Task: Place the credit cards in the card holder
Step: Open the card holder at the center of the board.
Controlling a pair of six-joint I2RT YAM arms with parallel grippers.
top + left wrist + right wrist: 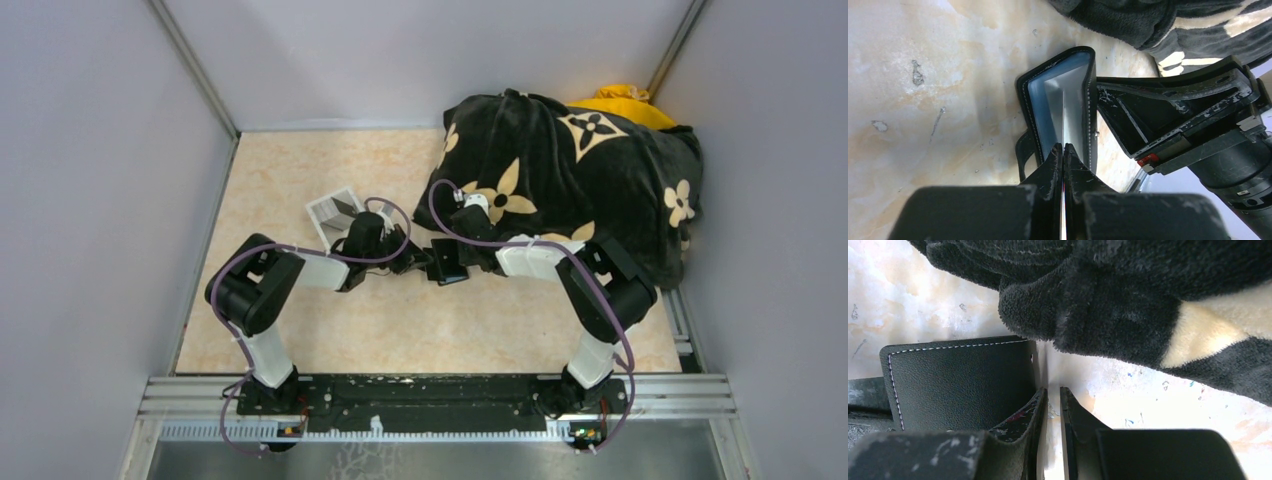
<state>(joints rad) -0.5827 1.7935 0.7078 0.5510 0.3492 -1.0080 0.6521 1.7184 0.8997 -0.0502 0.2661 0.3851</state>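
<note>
1. The left end effector [1064, 146] is pinching a credit card [1064, 120] edge-on, its far edge lying inside the open card holder [1048, 100] directly ahead.
2. The right end effector [1053, 390] is sitting beside the card holder; whether it grips cannot be told.

Black card holder [1050, 110], white stitching (blue lining); black cushion [590, 170], cream flowers; beige table [300, 180].
</note>
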